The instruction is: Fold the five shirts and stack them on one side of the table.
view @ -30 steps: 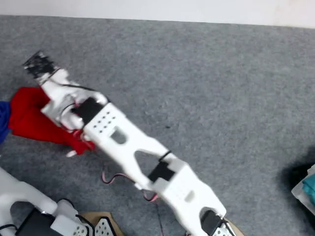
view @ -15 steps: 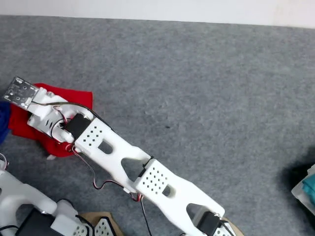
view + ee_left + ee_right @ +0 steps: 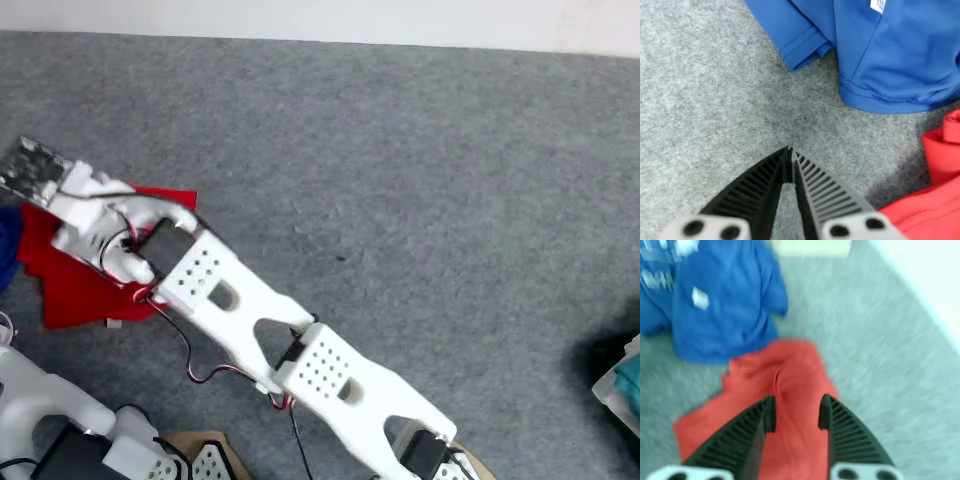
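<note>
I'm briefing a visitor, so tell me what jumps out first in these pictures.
The white right arm is stretched slantwise across the grey table. Its open right gripper is above a crumpled red shirt at the left of the high view. Beside that shirt lies a blue shirt, and the shut left gripper is over bare felt close to it.

Crumpled red shirt on grey felt, just beside rumpled blue shirt, both unfolded

Overhead view and 2 close wrist views share red shirt.
</note>
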Controlling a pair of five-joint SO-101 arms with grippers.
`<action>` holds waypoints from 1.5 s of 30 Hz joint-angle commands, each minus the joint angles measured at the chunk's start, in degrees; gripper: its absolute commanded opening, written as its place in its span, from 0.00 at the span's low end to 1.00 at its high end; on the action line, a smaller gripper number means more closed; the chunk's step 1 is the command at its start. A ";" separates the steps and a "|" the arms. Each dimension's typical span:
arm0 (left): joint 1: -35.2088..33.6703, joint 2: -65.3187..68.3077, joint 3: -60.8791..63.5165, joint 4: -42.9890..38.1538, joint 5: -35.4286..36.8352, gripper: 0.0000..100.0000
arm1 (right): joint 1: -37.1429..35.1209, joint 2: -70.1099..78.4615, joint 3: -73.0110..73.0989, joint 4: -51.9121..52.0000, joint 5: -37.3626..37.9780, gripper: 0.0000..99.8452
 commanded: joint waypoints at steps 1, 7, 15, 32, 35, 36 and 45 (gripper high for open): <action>1.71 -2.51 -1.54 -0.44 0.09 0.01 | 4.09 -10.51 -5.76 6.90 0.44 0.15; 12.26 -1.98 -12.09 9.05 0.00 0.01 | 9.98 -17.71 -9.63 24.92 0.62 0.15; 31.34 -1.98 -25.10 29.63 0.00 0.01 | 17.36 -25.80 -11.65 34.24 0.53 0.13; 46.20 15.78 -31.52 28.75 -1.93 0.02 | 20.79 -74.68 65.63 28.70 0.70 0.21; 46.20 20.35 -35.47 30.77 -1.67 0.12 | 21.76 -83.47 79.87 21.67 0.79 0.21; 46.37 21.41 -36.62 32.18 -1.58 0.16 | 21.76 -86.20 84.88 19.03 0.79 0.21; 46.11 19.82 -38.11 34.46 -1.58 0.26 | 21.67 -101.93 114.51 0.48 3.87 0.21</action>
